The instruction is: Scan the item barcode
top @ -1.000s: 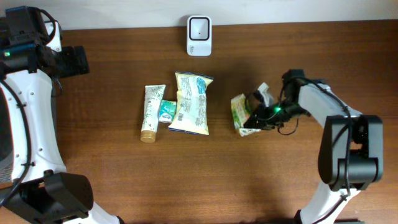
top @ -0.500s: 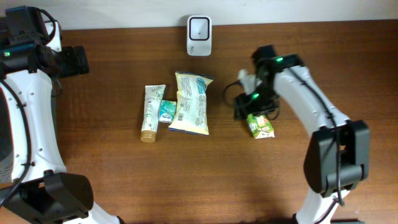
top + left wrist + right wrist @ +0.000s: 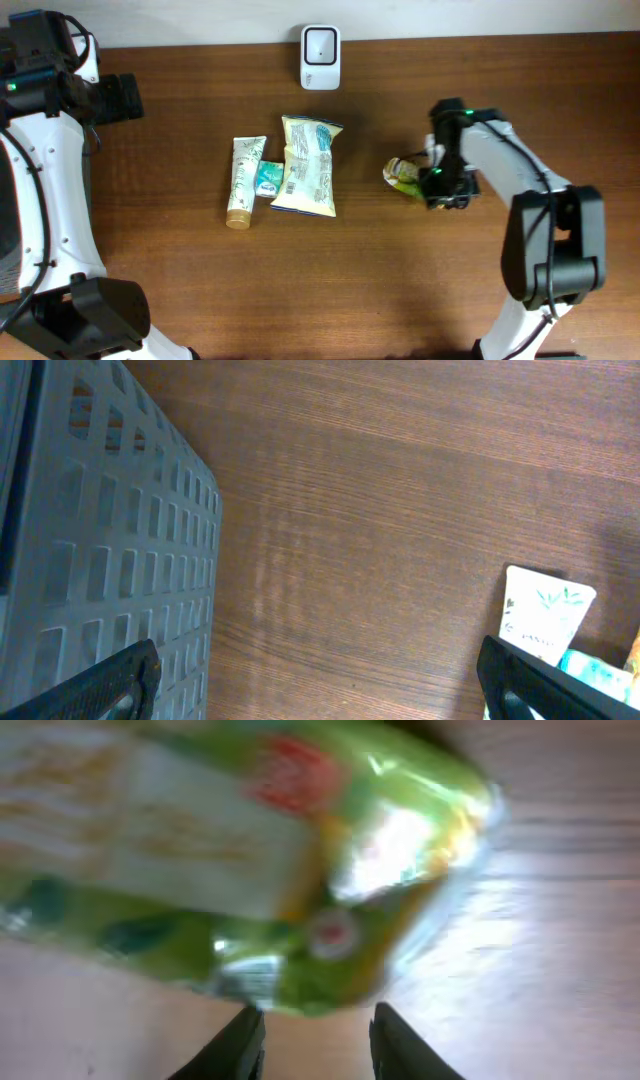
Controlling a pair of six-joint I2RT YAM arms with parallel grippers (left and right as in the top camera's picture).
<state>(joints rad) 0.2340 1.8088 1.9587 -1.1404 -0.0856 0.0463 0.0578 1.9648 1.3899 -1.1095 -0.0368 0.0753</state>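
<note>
The green packet (image 3: 403, 174) lies right of centre on the worktop (image 3: 330, 280), open wood around; the right tool (image 3: 315, 1017), narrowly parted, noses its edge. The left tool (image 3: 320, 675) gapes wide near the left edge.

One scanner (image 3: 320, 44), one tube (image 3: 241, 181), one snack bag (image 3: 308, 165), one green packet (image 3: 403, 174) — one small teal sachet (image 3: 267, 178), perhaps.

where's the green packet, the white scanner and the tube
green packet (image 3: 403, 173), overhead view, middle of the wrapper
white scanner (image 3: 320, 44), overhead view, its front window
tube (image 3: 243, 176), overhead view, middle of its body
</note>
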